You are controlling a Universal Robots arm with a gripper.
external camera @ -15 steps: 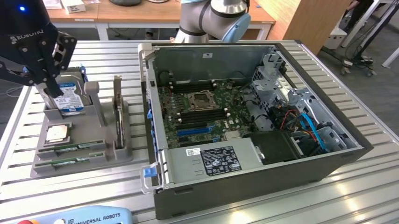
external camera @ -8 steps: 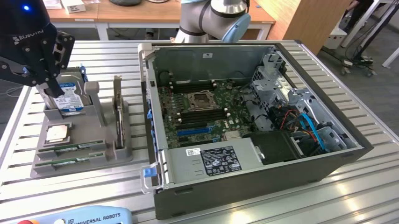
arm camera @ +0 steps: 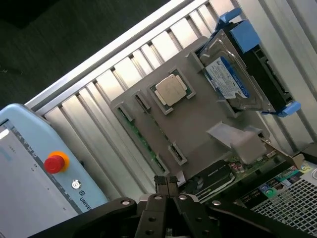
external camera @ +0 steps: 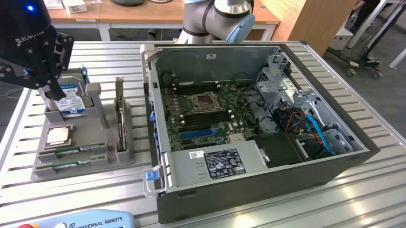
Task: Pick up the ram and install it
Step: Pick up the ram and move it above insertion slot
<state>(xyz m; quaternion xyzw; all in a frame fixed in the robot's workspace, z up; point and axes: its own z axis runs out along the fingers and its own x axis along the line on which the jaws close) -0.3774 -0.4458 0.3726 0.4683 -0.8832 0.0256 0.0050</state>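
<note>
Wrist view showed the gripper (arm camera: 167,182) with its fingers pressed together, holding nothing. The ram (arm camera: 141,138) lay in a long slot of the grey holder (arm camera: 198,124), just beside the processor chip (arm camera: 171,90). From the exterior view, the gripper hung over the holder's hard drive (external camera: 71,97), apart from the ram.

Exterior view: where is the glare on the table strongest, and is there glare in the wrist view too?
Exterior view: the table slats shine brightest at that view's lower right, beside the computer case. Wrist view: light glints on the hard drive and the processor chip; the floor past the table is dark.
</note>
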